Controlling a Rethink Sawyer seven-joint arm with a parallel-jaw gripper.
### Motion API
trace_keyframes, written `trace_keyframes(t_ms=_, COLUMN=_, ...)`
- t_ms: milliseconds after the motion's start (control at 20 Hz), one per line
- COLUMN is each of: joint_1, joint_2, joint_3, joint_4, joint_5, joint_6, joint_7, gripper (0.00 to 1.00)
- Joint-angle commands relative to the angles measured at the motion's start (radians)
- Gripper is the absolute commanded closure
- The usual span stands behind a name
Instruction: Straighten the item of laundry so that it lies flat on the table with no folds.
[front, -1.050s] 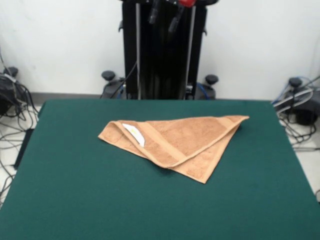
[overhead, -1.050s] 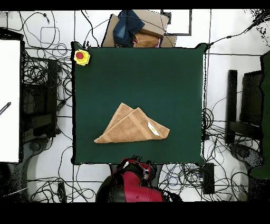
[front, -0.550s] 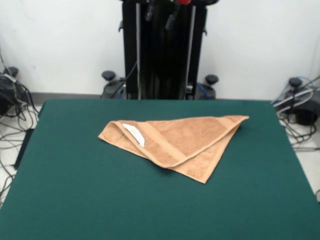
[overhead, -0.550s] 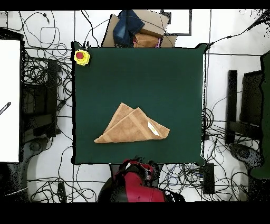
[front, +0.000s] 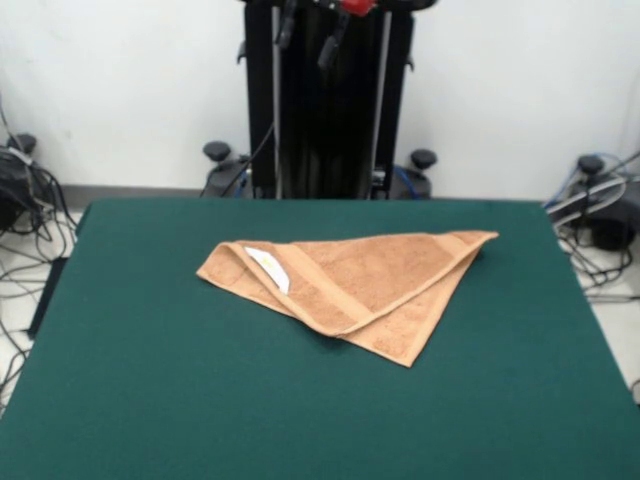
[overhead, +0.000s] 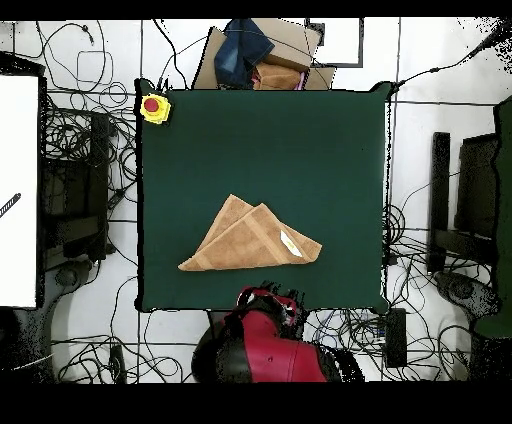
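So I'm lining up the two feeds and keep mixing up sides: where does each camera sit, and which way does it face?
Front view: across the table, facing the robot; towel mid-table, claw tips at the top edge.
Overhead view: above, looking straight down; red arm at the bottom edge.
Shared: the folded towel and its white tag, turned half round between views.

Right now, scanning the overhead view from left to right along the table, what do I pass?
Yellow box with a red button at the table's far-left corner → towel's long pointed corner → folded body of the towel → white tag → bare green table out to its right edge.
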Motion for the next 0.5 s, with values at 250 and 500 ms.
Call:
trace_keyframes(t_ms=250, joint_1=0.045, joint_2=0.149, joint_3=0.044, joint_4=-0.190, joint_5=0.040, joint_6=0.175, joint_7=0.108, gripper=0.00)
trace_keyframes(t_ms=500, joint_1=0.077, joint_2=0.209, joint_3=0.017, joint_4=-0.221, joint_5=0.030, joint_6=0.131, joint_7=0.133, gripper=0.00)
